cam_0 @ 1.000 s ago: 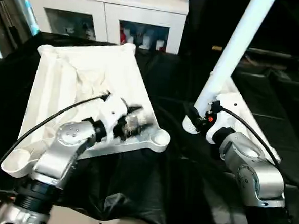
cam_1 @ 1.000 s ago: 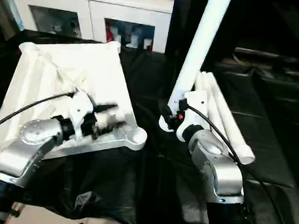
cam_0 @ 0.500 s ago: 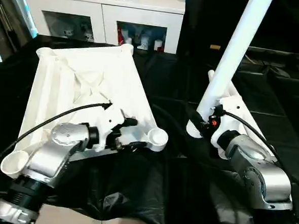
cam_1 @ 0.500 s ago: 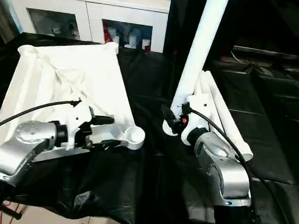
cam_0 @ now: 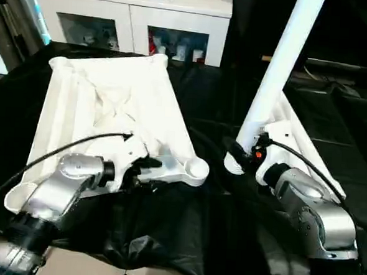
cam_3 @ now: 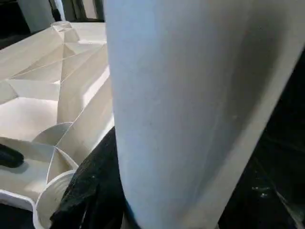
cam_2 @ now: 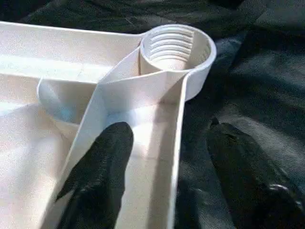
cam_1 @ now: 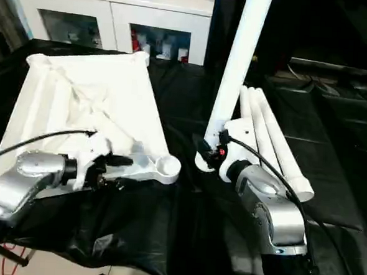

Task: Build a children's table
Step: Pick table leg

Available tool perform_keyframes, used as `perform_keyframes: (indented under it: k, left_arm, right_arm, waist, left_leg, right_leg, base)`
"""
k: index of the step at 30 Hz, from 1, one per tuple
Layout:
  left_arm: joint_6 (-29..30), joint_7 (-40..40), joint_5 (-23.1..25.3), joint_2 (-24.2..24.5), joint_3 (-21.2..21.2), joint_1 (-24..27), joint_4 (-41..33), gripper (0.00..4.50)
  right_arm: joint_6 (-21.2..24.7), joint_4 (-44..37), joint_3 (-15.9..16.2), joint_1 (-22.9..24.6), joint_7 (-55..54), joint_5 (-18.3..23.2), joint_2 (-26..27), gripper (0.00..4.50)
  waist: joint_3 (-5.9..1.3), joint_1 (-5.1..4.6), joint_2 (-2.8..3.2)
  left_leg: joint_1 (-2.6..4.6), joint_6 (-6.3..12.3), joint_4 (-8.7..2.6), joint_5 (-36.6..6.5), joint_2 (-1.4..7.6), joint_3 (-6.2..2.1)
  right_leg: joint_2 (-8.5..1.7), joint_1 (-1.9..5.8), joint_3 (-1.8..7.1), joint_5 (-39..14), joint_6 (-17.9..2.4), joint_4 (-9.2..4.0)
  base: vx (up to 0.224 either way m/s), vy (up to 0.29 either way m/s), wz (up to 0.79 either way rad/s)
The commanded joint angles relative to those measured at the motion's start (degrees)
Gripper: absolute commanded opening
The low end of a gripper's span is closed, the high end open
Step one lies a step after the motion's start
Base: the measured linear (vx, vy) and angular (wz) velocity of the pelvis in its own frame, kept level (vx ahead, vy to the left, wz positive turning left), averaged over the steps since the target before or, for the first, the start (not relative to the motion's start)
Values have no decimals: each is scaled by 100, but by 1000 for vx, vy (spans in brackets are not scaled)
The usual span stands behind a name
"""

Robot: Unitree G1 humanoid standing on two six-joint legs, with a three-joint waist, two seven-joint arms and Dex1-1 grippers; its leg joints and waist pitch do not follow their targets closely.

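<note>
Lying upside down on a black cloth point(cam_0: 165, 236): one white table top point(cam_0: 111, 102), ribbed underside facing up, round sockets at its corners. Near corner socket point(cam_2: 175, 47), threaded inside, empty.

Left gripper point(cam_2: 164, 176): at the near edge of the table top, just short of that corner socket. One black finger point(cam_2: 102, 157) sits inside the rim on the ribbed surface, the other point(cam_2: 243, 167) outside over the cloth, so the edge wall stands between them. The jaws are parted about halfway; whether they actually press on the wall cannot be told.

Right gripper point(cam_0: 237, 154): closed around the lower end of one white leg point(cam_0: 281, 62), which rises steeply, leaning away to the right, its foot just right of the table top's near corner and apart from it.

Remaining legs point(cam_1: 276, 146): lying side by side on the cloth behind the right gripper.

Background: white cabinet point(cam_0: 135, 16) with glass-fronted compartments, small items inside.
</note>
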Motion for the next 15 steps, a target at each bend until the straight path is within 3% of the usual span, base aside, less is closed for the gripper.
perform_keyframes:
  k: [1, 4, 15]
  left_arm:
    - [-77, -42, 104, -3, -87, -128, 107, 261]
    - [-102, -139, 91, 2, -117, -192, 194, 238]
    - [-101, -466, 103, 16, -176, -311, 453, 139]
  right_arm:
    - [9, -84, 32, 0, 16, 0, -59, 193]
    - [28, -132, 21, 36, 21, -15, -69, 193]
    - [21, -185, 8, 136, -32, -17, -63, 193]
  waist:
    - [-355, 13, 37]
    - [-365, 12, 74]
    - [-350, 22, 54]
  left_leg:
    - [76, -164, -458, -725, 268, -62]
    - [63, -174, -455, -651, 268, -70]
    - [75, -159, -467, -765, 278, -61]
  right_leg:
    - [-564, 242, 290, -287, -1078, -459]
    - [-559, 257, 283, -44, -1124, -433]
    - [-570, 252, 285, -181, -1186, -458]
  base:
    - [0, 0, 0]
    - [0, 0, 0]
    - [0, 0, 0]
